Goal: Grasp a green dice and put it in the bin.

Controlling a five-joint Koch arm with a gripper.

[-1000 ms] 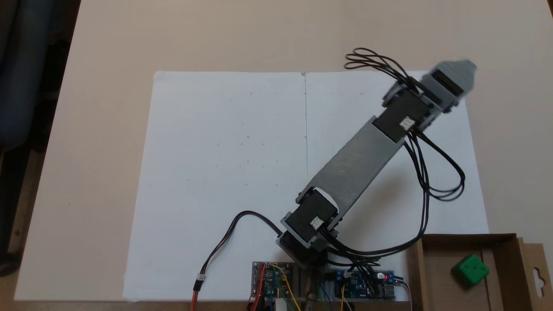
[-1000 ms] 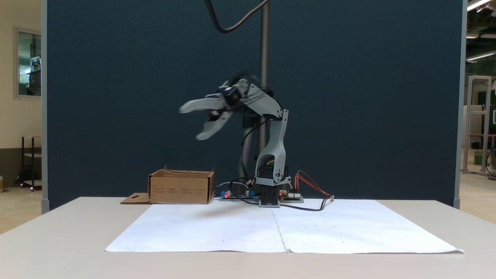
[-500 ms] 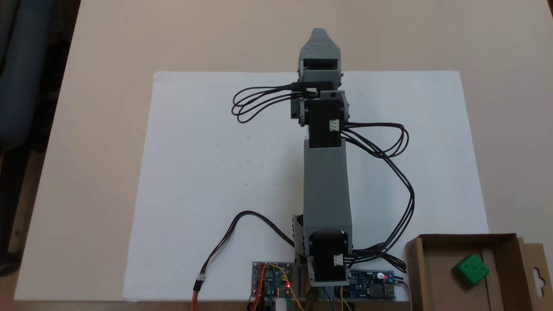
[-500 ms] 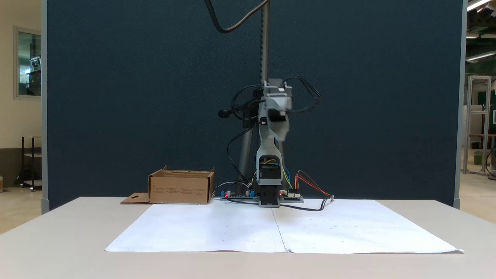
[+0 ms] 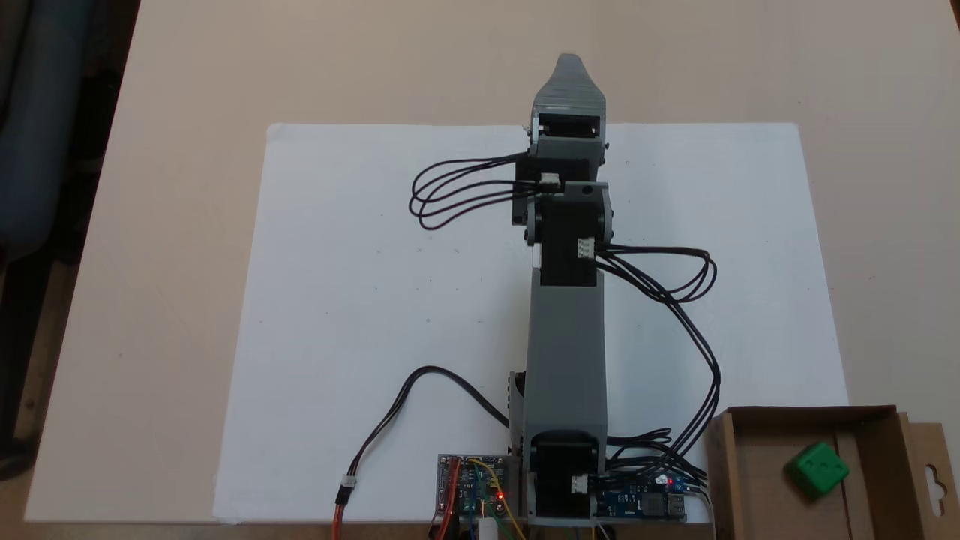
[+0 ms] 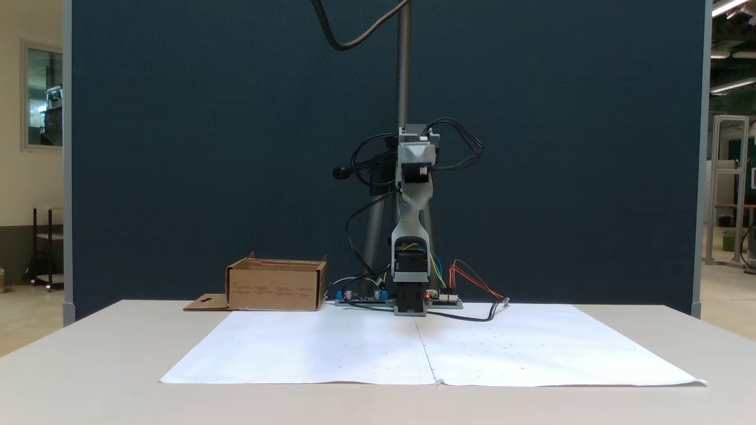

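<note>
The green dice (image 5: 817, 469) lies inside the bin (image 5: 757, 484), a brown cardboard box at the bottom right corner of a fixed view. In another fixed view the bin (image 6: 274, 287) stands left of the arm's base, and its walls hide the dice. My gripper (image 5: 568, 67) is held in the air over the far edge of the white paper, far from the bin, with nothing seen in it. Its jaws lie one above the other, so the gap is hidden. It points straight at the camera where the gripper (image 6: 415, 177) is seen head-on.
A white paper sheet (image 5: 390, 300) covers the table's middle. Control boards (image 5: 472, 491) and loose black cables (image 5: 675, 300) sit by the arm's base. A metal pole (image 6: 403, 65) and a dark blue partition (image 6: 236, 147) stand behind the arm.
The arm has swung from pointing toward the bin's side to straight out over the paper's centre line. The open jaws seen a second ago are now end-on. The dice stayed in the bin.
</note>
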